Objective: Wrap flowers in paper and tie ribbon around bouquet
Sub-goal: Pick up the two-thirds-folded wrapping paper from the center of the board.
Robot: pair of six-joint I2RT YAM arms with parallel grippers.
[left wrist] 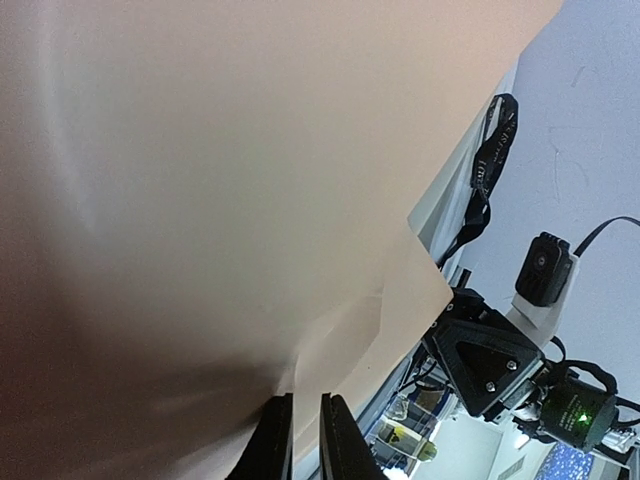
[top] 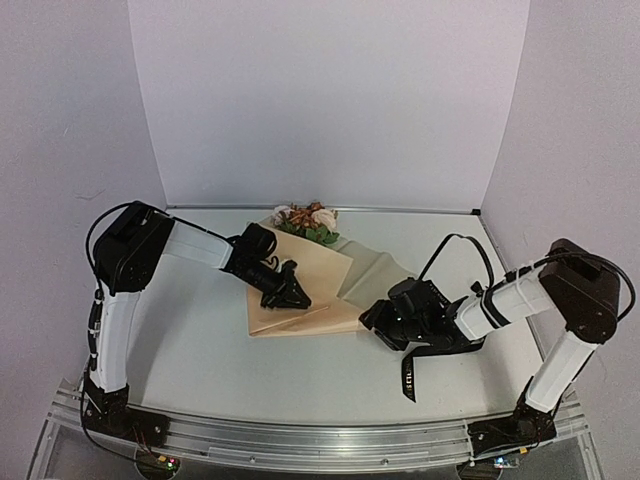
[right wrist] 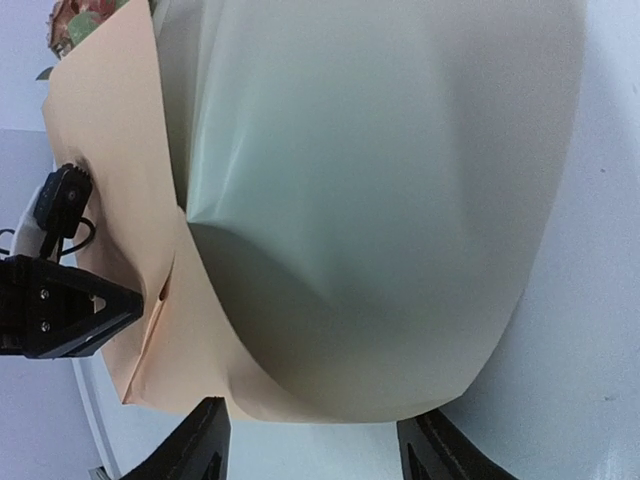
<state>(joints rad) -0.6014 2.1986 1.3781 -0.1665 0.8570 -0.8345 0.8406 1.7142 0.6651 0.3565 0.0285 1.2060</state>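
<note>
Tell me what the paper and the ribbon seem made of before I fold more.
The paper looks like matte wrapping paper, peach on one face, pale grey-green on the other; it curves smoothly and holds a crease. The ribbon looks like dull black fabric with light lettering, bending limply; its weave is too small to see.

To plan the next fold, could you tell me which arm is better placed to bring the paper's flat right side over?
Probably the right: the right gripper sits open at the near edge of the flat flap of the paper, while the left gripper is slightly open on the folded side.
</note>
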